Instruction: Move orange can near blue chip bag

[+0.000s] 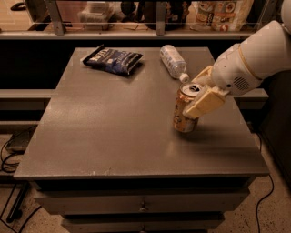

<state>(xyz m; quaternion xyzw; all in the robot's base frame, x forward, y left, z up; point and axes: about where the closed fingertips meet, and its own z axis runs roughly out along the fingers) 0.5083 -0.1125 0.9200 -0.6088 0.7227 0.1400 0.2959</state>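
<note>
The orange can (183, 110) stands on the right half of the grey table (113, 127), tilted slightly, its silver top showing. My gripper (198, 93) comes in from the right on a white arm and is shut on the orange can, one tan finger (204, 102) across its front and the other behind it. The blue chip bag (112, 59) lies flat at the far left of the table, well away from the can and gripper.
A clear plastic bottle (173, 61) with a white cap lies on its side at the far middle of the table, just behind the can. A shelf with packages (223, 13) runs behind the table. Cables (11, 154) lie on the floor at left.
</note>
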